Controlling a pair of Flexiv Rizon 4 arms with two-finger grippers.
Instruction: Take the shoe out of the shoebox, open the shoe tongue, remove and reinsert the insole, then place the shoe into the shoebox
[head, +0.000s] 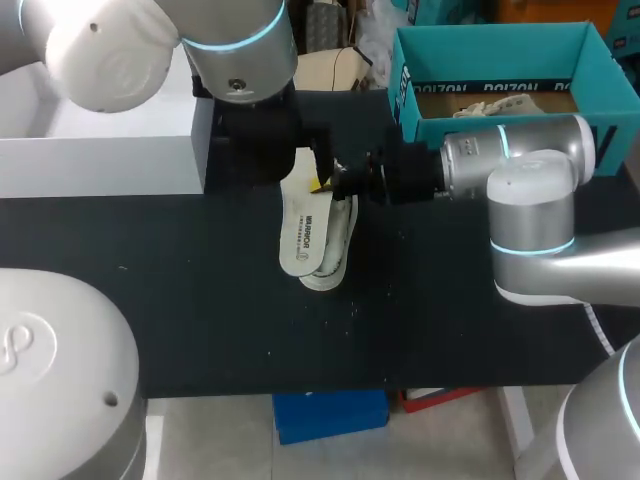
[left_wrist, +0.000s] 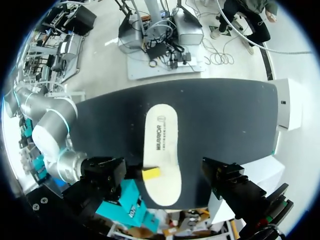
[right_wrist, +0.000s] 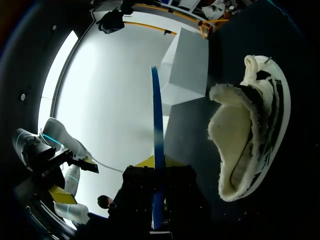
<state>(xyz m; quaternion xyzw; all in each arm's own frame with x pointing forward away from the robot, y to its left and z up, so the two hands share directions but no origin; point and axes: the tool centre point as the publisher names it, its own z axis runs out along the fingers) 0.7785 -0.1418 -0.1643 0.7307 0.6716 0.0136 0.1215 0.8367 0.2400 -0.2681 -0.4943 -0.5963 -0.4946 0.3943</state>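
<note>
The white insole hangs tilted just over the white shoe, which stands upright on the black table. My right gripper is shut on the insole's edge near one end. Seen along its fingers, the insole is a thin blue edge clamped in the right gripper, with the fleece-lined shoe beside it. My left gripper hovers above the insole, wide open, one black finger on each side and neither touching. A yellow fingertip of the right gripper pinches the insole there.
The teal shoebox stands open at the back right, with paper inside. A white box sits at the back left, close behind my left arm. The table's front half holds nothing but small specks.
</note>
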